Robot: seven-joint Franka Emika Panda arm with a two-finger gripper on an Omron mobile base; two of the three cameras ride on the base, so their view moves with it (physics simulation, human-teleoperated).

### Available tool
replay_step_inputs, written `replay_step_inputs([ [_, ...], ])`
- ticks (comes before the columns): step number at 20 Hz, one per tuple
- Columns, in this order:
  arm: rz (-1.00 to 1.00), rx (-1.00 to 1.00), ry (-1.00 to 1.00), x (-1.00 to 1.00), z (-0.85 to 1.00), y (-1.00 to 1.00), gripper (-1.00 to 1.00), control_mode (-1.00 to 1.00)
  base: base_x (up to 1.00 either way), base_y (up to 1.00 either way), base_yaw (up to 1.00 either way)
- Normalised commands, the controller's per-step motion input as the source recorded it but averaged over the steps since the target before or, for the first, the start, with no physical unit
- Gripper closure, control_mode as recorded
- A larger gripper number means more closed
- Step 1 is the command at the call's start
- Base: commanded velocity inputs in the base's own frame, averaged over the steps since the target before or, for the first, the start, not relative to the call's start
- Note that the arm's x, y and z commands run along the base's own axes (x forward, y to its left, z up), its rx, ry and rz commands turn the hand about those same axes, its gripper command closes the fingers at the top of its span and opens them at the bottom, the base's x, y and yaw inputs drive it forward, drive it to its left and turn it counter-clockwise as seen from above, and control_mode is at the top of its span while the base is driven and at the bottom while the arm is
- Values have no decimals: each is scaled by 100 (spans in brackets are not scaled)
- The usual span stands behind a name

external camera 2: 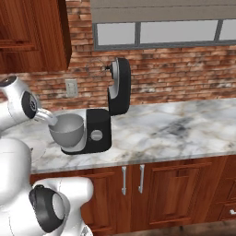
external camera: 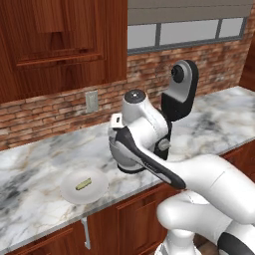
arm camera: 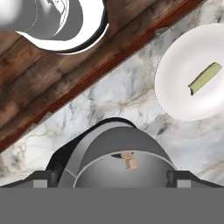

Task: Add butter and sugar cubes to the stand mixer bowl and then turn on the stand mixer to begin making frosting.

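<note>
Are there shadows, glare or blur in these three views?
Left base view: sharp, soft shadow beside the butter on the plate. Right base view: even light, smooth shading inside the stand mixer bowl. Hand view: sharp, small shadow by the sugar cube.

White arm (external camera: pixel 199 184) rising from the lower right of the left base view, bent at a dark-jointed elbow and folded back toward the centre. Wrist (external camera: pixel 137 112) turned steeply downward, capped by a dark round joint. In the right base view, forearm (external camera 2: pixel 18 103) reaching in from the left edge. Gripper (arm camera: pixel 112 177) pointed straight down, seen in the hand view. Two dark finger tips (arm camera: pixel 40 180) set far apart at the frame's lower corners, jaws spread wide, nothing between them.
</note>
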Motion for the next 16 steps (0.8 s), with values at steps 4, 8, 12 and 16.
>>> replay_step_inputs([
  [4, 12, 6, 19, -46, 47, 0, -100, -100, 0, 0, 0],
  [8, 22, 0, 12, -43, 32, 14, -100, -100, 0, 0, 0],
  [12, 40, -6, 5, -47, 2, 33, -100, -100, 0, 0, 0],
  [16, 55, -9, 0, -40, -2, 34, -100, -100, 0, 0, 0],
])
